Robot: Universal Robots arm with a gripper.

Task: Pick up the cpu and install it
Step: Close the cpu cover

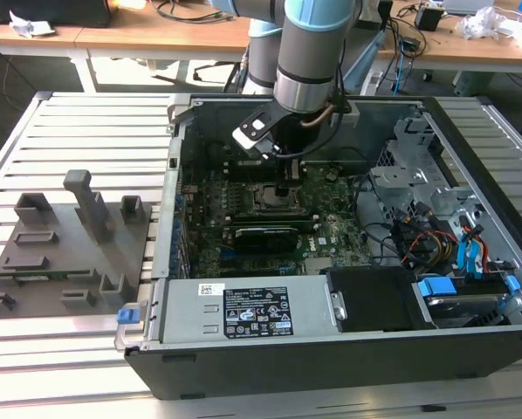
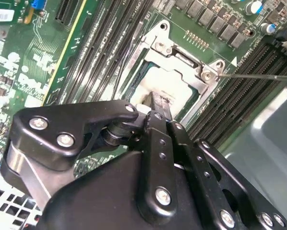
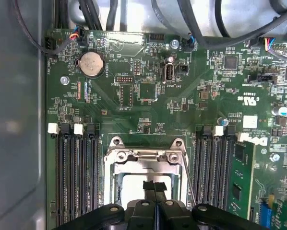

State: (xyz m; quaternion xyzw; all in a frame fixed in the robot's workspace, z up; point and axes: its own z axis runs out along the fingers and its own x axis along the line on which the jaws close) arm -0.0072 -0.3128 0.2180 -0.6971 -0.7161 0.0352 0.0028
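At the exterior view's left, a grey fixture block [image 1: 65, 240] on a slatted metal table [image 1: 78, 118], well apart from the work. In the centre, an open computer case [image 1: 243, 371] lying flat, with the green motherboard [image 1: 243, 240] exposed. Reaching down into the case, the robot arm [image 1: 309, 52], with the gripper [image 1: 283, 185] low over the processor socket. At the exterior view's right, a metal drive cage [image 1: 418, 166] and a tangle of coloured cables [image 1: 444, 244].

In the first wrist view, black fingers [image 3: 149, 188] drawn fully together, tips meeting along one seam, nothing seen pinched between them. Directly beneath the tips, in both wrist views, the cpu [image 3: 131, 187] [image 2: 170, 81]: a pale, shiny square with a thin darker rim. Seated inside the silvery socket frame [image 3: 146, 155], between two banks of black memory slots [image 3: 76, 177], with a thin wire lever [image 3: 187, 179] just beside the frame. Tips touching the top or hovering just above it; impossible to tell which.

Lying flat, shiny face up. Square, so no real long axis; edges parallel to the frame and to the slots.

Probably very light and rigid, with a slick metal top. Likely fragile on the hidden underside and easily harmed by tilting or dragging. Best held by two opposite edges, kept level, never pinched across the face.
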